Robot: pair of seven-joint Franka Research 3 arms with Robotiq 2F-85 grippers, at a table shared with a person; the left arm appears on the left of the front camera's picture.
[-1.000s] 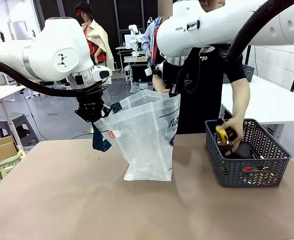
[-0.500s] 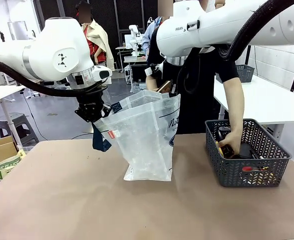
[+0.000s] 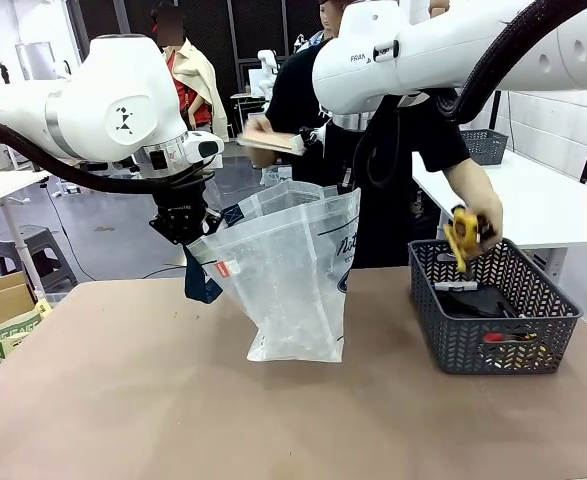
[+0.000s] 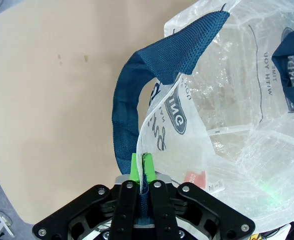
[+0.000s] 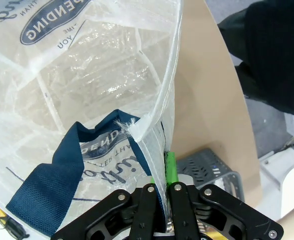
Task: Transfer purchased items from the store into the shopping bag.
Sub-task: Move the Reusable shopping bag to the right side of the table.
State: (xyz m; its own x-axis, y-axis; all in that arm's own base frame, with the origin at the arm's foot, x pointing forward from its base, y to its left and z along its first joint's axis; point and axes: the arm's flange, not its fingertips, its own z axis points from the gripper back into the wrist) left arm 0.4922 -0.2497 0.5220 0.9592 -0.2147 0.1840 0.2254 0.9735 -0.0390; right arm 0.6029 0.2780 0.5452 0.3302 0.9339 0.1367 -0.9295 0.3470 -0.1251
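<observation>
Left gripper (image 4: 141,162) is clamped on the shopping bag (image 3: 293,280) rim beside its navy handle (image 4: 131,100). Right gripper (image 5: 164,165) pinches the opposite rim, so the bag hangs open between them, base on the table (image 3: 123,400). Person's hand (image 3: 481,212) holds a yellow item (image 3: 463,238) just above the grey basket (image 3: 493,345); the other hand (image 3: 256,128) holds a flat brown pack (image 3: 273,142) above the bag mouth.

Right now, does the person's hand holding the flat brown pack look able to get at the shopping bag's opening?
Probably yes. The hand with the flat brown pack is above the shopping bag, whose mouth the left gripper and right gripper pinch open; nothing lies between.
</observation>
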